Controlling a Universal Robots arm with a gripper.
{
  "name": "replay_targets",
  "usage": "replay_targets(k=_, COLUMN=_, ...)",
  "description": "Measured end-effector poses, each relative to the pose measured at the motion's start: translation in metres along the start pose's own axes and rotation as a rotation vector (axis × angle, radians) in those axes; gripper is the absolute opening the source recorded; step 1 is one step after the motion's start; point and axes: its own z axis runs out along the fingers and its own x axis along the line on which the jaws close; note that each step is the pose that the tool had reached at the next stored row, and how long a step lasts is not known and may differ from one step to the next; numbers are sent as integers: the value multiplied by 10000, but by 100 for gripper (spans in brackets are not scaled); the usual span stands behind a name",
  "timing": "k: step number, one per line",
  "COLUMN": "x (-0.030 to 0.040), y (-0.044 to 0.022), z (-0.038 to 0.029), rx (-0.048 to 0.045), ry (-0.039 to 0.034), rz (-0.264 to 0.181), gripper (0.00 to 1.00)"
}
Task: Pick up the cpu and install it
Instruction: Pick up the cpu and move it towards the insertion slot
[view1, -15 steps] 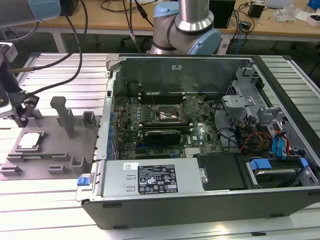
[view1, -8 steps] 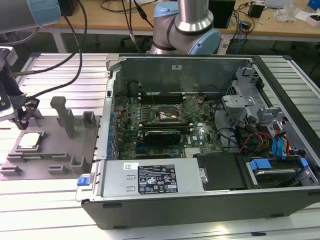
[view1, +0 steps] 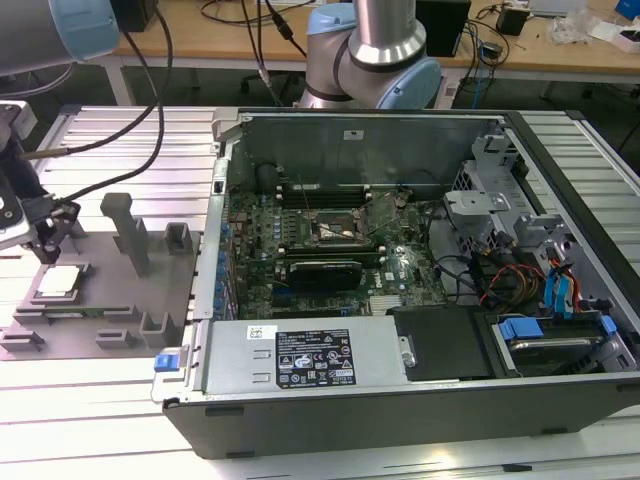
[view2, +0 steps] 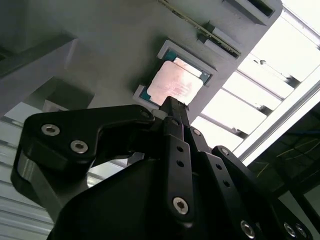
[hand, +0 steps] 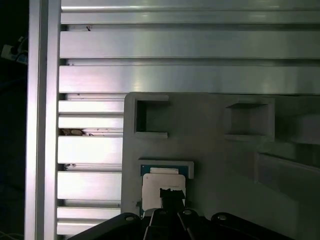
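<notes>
Aluminium table (view1: 90, 420), fixture tray (view1: 110, 300): cpu (view2: 175, 85) lies in a tray pocket.
Gripper (view2: 171, 105) poised over the tray, closed, empty. cpu likely light, rigid, fragile; hold by opposite edges.

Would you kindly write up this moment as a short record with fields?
cpu: small square silvery-topped chip, lying flat in a recess of the grey plastic fixture tray
arm: black end effector, shut, tip poised over the chip; contact cannot be told
socket: black metal-framed motherboard socket, inside the open dark computer case, to the exterior view's right of the tray
progress: chip not yet lifted
</notes>
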Motion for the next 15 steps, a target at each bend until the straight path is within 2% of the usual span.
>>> replay_targets(k=11, x=50, y=-105, z=94, rx=2, ry=-165, rz=-35, gripper=11)
replay_targets(k=15, x=53, y=-122, z=128, rx=3, ry=-176, rz=-47, gripper=11)
